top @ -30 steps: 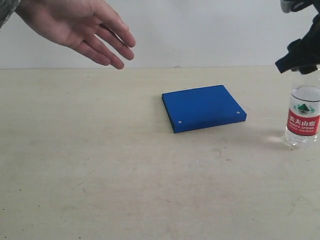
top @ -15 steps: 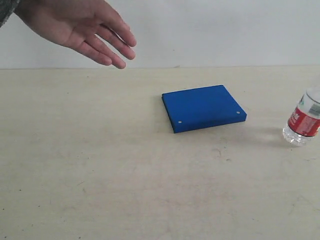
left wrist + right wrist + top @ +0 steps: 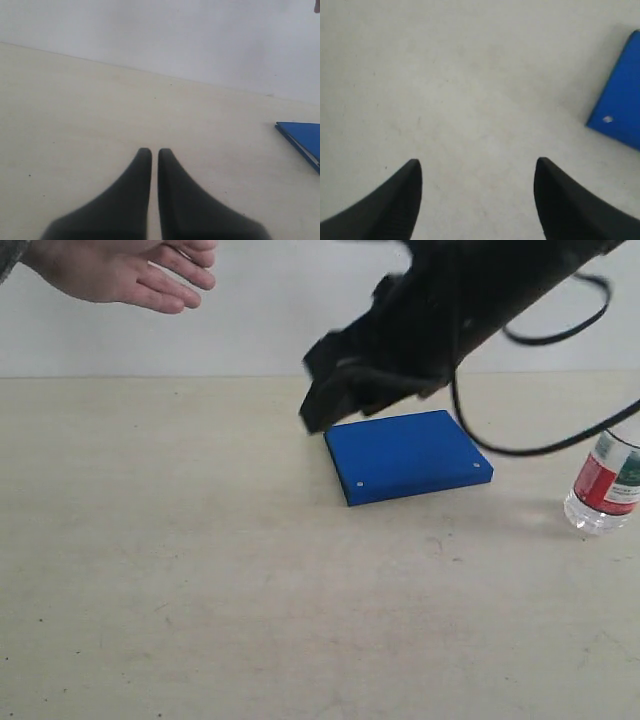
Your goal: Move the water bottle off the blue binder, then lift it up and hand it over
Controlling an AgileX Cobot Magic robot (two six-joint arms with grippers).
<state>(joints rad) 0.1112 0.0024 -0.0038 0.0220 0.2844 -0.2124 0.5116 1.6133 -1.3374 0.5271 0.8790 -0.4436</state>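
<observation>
The right gripper (image 3: 477,165) has its fingers spread wide with nothing between them, above the table (image 3: 470,75). The blue binder (image 3: 405,455) lies just beside it. Past the binder, well apart, the water bottle (image 3: 603,485) leans on the table. The left gripper (image 3: 151,150) has its fingers almost together and holds nothing.

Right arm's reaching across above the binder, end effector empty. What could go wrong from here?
1. The bottle leans, unheld, at the exterior view's right edge; it may topple or roll away.
2. A slack cable hangs close to the bottle and could snag it.
3. The open right end effector is by the binder, a person's hand beyond; a fast sweep might strike it.
</observation>
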